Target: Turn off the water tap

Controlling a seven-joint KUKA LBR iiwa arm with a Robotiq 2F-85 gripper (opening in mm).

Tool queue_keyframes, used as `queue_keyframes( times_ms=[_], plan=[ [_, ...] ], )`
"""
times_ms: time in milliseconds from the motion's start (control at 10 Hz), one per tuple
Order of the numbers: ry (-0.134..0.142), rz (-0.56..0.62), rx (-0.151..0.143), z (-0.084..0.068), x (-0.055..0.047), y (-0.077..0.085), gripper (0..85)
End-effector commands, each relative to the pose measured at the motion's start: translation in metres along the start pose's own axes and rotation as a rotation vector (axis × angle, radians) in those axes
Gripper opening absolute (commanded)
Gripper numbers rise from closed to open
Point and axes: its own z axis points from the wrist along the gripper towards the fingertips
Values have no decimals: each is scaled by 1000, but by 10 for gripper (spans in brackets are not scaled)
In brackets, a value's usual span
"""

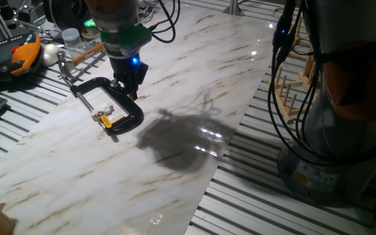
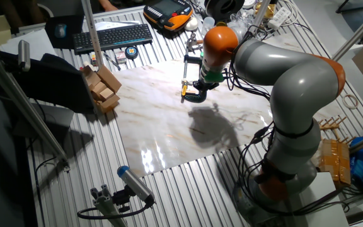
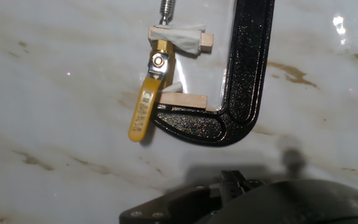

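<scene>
Claw: the claw (image 1: 127, 83) hangs low over the worktop just beside the curved back of the black clamp; its fingers are closed, with nothing between them.
Hand view: the dark body of the claw fills the bottom edge, with the clamp and tap above it.
Water tap: the water tap (image 3: 154, 74) is a small brass valve held in the jaw of the clamp, on the side of the worktop towards the keyboard.
Tap lever: its yellow lever (image 3: 143, 111) slants away from the brass body, out past the lower wooden block, with its end over bare worktop.
Packing: two small wooden blocks (image 3: 183, 99) sit between the clamp's faces and the valve, the upper one with white wrapping.
Clamp: the black C-clamp (image 1: 116, 104) lies flat on the worktop, and its silver screw rod (image 1: 69, 77) points towards the clutter.
Worktop: the marbled white worktop (image 1: 188, 78) carries the arm's dark shadow next to the clamp.
Beyond: a keyboard (image 2: 112, 36) and an orange handheld pendant (image 2: 167, 15) lie past the worktop's far edge.
</scene>
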Motion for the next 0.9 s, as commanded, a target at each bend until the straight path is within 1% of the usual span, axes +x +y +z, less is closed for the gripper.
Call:
queue_keyframes(
  times_ms=[0, 200, 300, 400, 500, 600, 800],
  plan=[
    [-1, 0, 4, 1, 0, 0, 0],
    [-3, 14, 7, 2, 0, 2, 0],
    [-5, 18, 13, 1, 1, 3, 0],
    [-6, 22, 30, 0, 1, 5, 0],
    [-8, 32, 37, -1, 1, 6, 0],
    [-7, 39, 33, -2, -2, 5, 0],
    [-5, 49, 37, -2, -3, 5, 0]
  ],
)
